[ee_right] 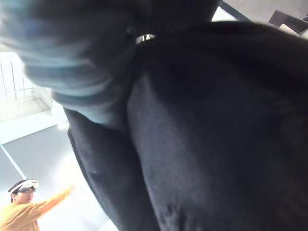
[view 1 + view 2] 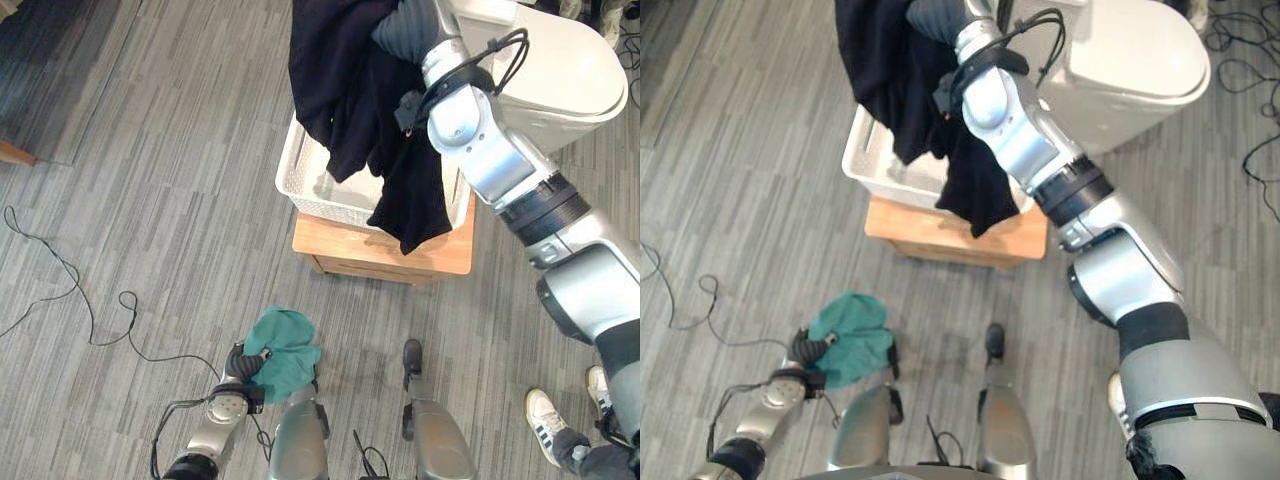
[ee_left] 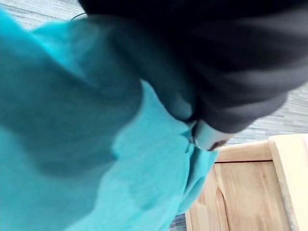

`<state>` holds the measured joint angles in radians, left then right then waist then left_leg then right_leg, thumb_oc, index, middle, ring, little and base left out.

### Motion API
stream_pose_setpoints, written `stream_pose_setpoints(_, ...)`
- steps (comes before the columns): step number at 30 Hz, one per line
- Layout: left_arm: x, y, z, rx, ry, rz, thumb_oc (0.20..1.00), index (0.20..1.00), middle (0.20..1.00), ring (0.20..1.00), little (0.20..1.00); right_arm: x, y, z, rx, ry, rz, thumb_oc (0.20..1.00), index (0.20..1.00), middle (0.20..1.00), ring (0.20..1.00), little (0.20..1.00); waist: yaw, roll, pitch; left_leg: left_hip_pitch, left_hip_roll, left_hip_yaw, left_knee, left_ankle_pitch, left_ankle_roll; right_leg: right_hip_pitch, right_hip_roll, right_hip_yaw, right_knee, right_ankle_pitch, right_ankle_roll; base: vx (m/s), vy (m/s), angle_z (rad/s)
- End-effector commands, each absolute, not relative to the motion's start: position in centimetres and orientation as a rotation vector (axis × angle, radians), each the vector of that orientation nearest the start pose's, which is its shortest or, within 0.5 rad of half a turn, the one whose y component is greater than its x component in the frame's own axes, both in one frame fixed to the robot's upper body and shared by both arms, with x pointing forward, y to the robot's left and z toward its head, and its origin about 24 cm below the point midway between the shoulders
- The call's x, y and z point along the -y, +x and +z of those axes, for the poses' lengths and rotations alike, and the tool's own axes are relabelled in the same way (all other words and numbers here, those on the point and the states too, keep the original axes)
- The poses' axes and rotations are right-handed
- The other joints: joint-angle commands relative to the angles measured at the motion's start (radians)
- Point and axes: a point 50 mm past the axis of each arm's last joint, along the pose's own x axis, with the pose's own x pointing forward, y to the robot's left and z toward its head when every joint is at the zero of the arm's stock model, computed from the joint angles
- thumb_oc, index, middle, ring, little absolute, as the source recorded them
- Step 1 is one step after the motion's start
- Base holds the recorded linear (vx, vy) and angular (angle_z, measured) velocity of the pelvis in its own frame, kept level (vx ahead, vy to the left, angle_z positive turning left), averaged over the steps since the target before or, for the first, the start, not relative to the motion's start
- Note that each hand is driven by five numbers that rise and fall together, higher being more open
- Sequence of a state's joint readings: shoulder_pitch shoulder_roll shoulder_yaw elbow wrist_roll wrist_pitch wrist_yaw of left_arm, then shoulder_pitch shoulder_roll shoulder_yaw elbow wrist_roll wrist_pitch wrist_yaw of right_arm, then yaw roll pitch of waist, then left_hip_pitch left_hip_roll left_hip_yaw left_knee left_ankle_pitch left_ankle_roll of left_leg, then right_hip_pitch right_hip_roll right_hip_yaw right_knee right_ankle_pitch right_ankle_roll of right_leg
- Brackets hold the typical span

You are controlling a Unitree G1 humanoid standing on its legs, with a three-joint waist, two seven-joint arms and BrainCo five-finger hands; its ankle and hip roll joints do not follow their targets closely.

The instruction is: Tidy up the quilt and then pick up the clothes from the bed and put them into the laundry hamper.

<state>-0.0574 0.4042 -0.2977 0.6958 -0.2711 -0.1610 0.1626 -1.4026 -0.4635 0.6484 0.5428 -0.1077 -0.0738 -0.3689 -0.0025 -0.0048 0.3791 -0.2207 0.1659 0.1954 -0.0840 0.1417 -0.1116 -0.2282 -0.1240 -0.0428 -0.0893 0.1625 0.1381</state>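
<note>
There were no words, numbers or signs to read on any of the things in these pictures.

From my seat, the laundry hamper (image 2: 312,190) sat on top of a wooden stand (image 2: 375,250), straight ahead of the robot. The right hand (image 2: 405,30) was up over the hamper with a garment (image 2: 350,90) hanging from it, the lower end draping past the hamper's near rim. Down low on the left, the left hand (image 2: 245,365) was at a second piece of clothing (image 2: 285,350). A person's shoes (image 2: 545,415) stood on the floor (image 2: 150,180), off to the right.
</note>
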Motion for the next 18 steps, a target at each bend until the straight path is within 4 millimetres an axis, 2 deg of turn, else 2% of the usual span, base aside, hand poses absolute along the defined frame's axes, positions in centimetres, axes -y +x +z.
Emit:
stream_pose_setpoints(1,-24.5,23.4,-5.1,-0.405,0.328,0.095,0.200,0.200,0.200,0.200,0.200,7.2,36.3,37.9,1.038,-0.893,-0.077,0.200,0.200,0.200,0.200,0.200,0.028,-0.052,-0.026,-0.017,-0.009,-0.009,-0.003,-0.049,-0.029,-0.048,0.000,0.050,0.002,-0.084,0.027,-0.06,0.003,0.13)
stream_pose_setpoints(2,-24.4,23.5,-4.9,-0.395,0.323,0.094,0.200,0.200,0.200,0.200,0.200,7.7,37.0,37.1,0.992,-0.917,-0.088,0.200,0.200,0.200,0.200,0.200,0.033,-0.047,-0.016,-0.025,-0.009,-0.010,-0.003,-0.045,-0.030,-0.054,-0.001,0.048,0.002,-0.082,0.028,-0.09,0.001,0.16)
stream_pose_setpoints(3,-24.1,23.9,-4.6,-0.377,0.317,0.085,0.200,0.200,0.200,0.200,0.200,8.9,38.5,35.3,0.888,-0.963,-0.108,0.200,0.200,0.200,0.200,0.200,0.039,-0.035,0.000,-0.044,-0.007,-0.013,-0.003,-0.038,-0.033,-0.067,-0.001,0.045,0.002,-0.078,0.029,-0.07,-0.004,0.12)
stream_pose_setpoints(4,-24.1,23.9,-4.6,-0.377,0.317,0.085,0.200,0.200,0.200,0.200,0.200,8.9,38.5,35.3,0.889,-0.963,-0.108,0.200,0.200,0.200,0.200,0.200,0.039,-0.034,-0.001,-0.045,-0.007,-0.014,-0.003,-0.038,-0.033,-0.068,-0.001,0.044,0.002,-0.078,0.029,-0.08,0.001,0.09)
stream_pose_setpoints(5,-24.0,24.2,-4.3,-0.362,0.318,0.081,0.200,0.200,0.200,0.200,0.200,10.2,39.9,33.1,0.766,-1.012,-0.123,1.000,1.000,1.000,1.000,1.000,0.043,-0.021,0.014,-0.059,-0.005,-0.013,-0.003,-0.031,-0.036,-0.080,-0.002,0.041,0.002,-0.076,0.031,-0.04,0.001,0.03)
stream_pose_setpoints(6,-24.0,24.2,-4.3,-0.363,0.318,0.081,0.200,0.200,0.200,0.200,0.200,10.1,39.9,33.1,0.766,-1.012,-0.122,1.000,1.000,1.000,1.000,1.000,0.043,-0.020,0.013,-0.060,-0.005,-0.013,-0.003,-0.031,-0.036,-0.080,-0.002,0.041,0.002,-0.076,0.031,-0.07,0.011,0.01)
stream_pose_setpoints(7,-24.1,24.4,-4.0,-0.351,0.330,0.075,0.200,0.200,0.200,0.200,0.200,11.7,41.0,31.3,0.649,-1.092,-0.140,1.000,1.000,1.000,1.000,1.000,0.043,-0.008,0.023,-0.069,-0.004,-0.011,-0.003,-0.025,-0.040,-0.090,-0.002,0.039,0.002,-0.075,0.033,-0.03,0.008,0.00)
stream_pose_setpoints(9,-24.0,24.5,-4.0,-0.350,0.329,0.075,0.200,0.200,0.200,0.200,0.200,11.7,41.0,31.4,0.650,-1.093,-0.140,1.000,1.000,1.000,1.000,1.000,0.043,-0.007,0.023,-0.070,-0.004,-0.011,-0.003,-0.025,-0.040,-0.090,-0.002,0.039,0.002,-0.074,0.033,-0.02,0.004,0.01)
stream_pose_setpoints(10,-24.0,24.7,-3.7,-0.332,0.337,0.070,0.200,0.200,0.200,0.200,0.200,13.1,41.7,30.0,0.562,-1.167,-0.161,1.000,1.000,1.000,1.000,1.000,0.042,-0.001,0.025,-0.073,-0.002,-0.009,-0.003,-0.023,-0.042,-0.093,0.000,0.040,0.002,-0.075,0.033,0.00,0.000,0.00)
stream_pose_setpoints(12,-23.6,25.0,-3.2,-0.303,0.335,0.054,0.200,0.200,0.200,0.200,0.200,14.6,42.0,28.9,0.502,-1.240,-0.176,1.000,1.000,1.000,1.000,1.000,0.038,0.001,0.023,-0.065,0.001,-0.005,-0.003,-0.024,-0.043,-0.087,0.002,0.040,0.002,-0.079,0.035,0.00,0.000,0.00)
stream_pose_setpoints(13,-23.4,25.2,-2.8,-0.282,0.329,0.047,0.200,0.200,0.200,0.200,0.200,15.2,41.9,28.4,0.490,-1.264,-0.176,1.000,1.000,1.000,1.000,1.000,0.034,0.001,0.022,-0.057,0.002,-0.004,-0.003,-0.026,-0.044,-0.076,0.004,0.040,0.002,-0.082,0.034,0.00,0.000,0.00)
stream_pose_setpoints(14,-23.3,25.2,-2.4,-0.261,0.321,0.041,0.200,0.200,0.200,0.200,0.200,15.8,41.6,28.9,0.509,-1.289,-0.178,1.000,1.000,1.000,1.000,1.000,0.029,-0.002,0.019,-0.046,0.002,-0.002,-0.003,-0.029,-0.044,-0.066,0.004,0.040,0.002,-0.087,0.033,0.09,-0.002,0.01)
stream_pose_setpoints(15,-22.7,25.1,-1.6,-0.219,0.269,0.028,0.200,0.200,0.200,0.200,0.200,16.4,40.6,27.7,0.549,-1.319,-0.148,1.000,1.000,1.000,1.000,1.000,0.010,-0.007,-0.003,-0.005,0.004,0.009,-0.003,-0.048,-0.042,-0.030,0.005,0.038,0.002,-0.101,0.034,0.07,-0.005,0.02)
stream_pose_setpoints(18,-22.6,24.7,-1.6,-0.220,0.253,0.021,0.200,0.200,0.200,0.200,0.200,16.6,40.0,26.4,0.551,-1.318,-0.126,1.000,1.000,1.000,1.000,1.000,0.001,-0.011,-0.018,0.010,0.006,0.013,-0.003,-0.052,-0.040,-0.017,0.004,0.039,0.002,-0.103,0.032,0.07,-0.016,0.06)
